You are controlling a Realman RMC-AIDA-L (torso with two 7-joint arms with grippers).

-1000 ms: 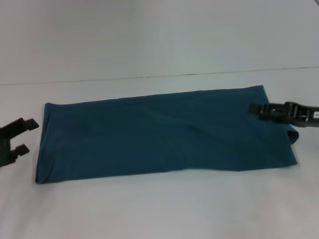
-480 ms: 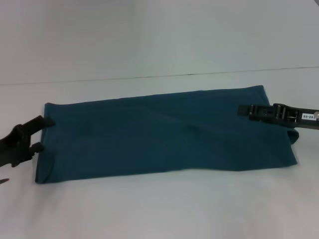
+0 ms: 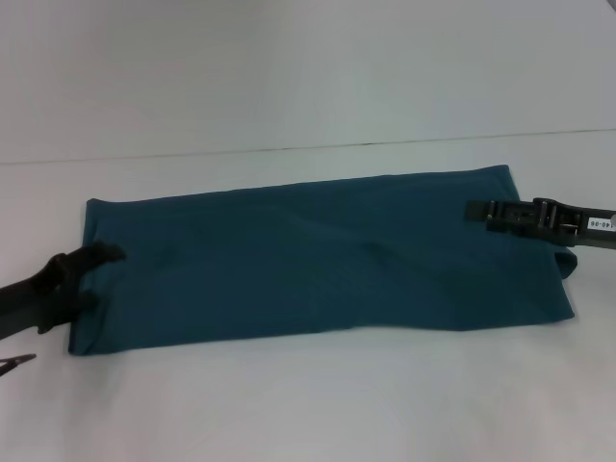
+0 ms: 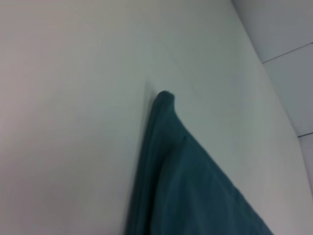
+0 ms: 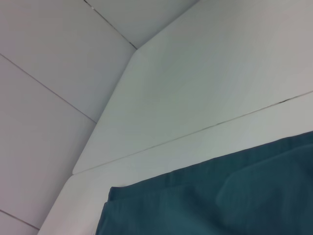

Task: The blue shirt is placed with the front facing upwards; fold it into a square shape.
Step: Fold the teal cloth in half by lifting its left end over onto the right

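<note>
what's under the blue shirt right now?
Only the white table shows around the blue shirt, which lies folded into a long strip. Anything beneath it, and its inner layers, are covered. Left gripper and right gripper sit at its ends.

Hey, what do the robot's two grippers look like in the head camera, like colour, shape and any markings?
Both are black. The left gripper has two short, blocky fingers on a dark arm entering from the left edge. The right gripper is long and slim, built of ribbed, jointed segments, and carries a small white label with dark characters too small to read. No cables show on either.
</note>
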